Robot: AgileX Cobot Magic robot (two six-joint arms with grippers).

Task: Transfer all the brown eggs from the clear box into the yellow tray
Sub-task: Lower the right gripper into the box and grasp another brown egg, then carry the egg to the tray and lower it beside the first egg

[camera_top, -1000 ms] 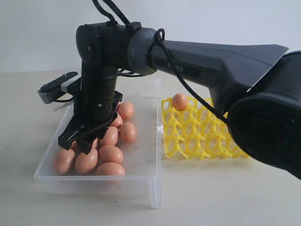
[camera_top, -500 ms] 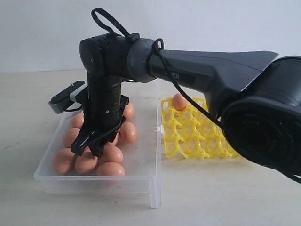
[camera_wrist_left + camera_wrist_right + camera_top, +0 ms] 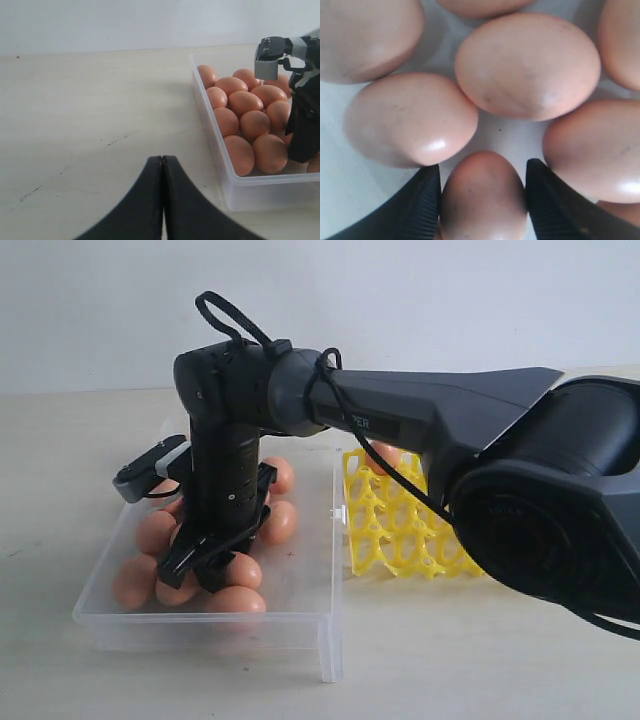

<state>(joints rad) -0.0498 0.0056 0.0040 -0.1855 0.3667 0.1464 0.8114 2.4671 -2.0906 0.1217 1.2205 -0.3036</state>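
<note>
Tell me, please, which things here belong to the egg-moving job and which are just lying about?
Job in hand:
brown eggs
clear box
yellow tray
right hand, down in the box

Not in use:
left hand, shut, outside the box
table

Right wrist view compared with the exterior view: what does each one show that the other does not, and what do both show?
Only the right wrist view shows the right gripper with one finger on each side of a single egg, jaws apart. Only the exterior view shows the yellow tray, the white clasp and the whole clear box. Both show brown eggs lying close together in the box.
</note>
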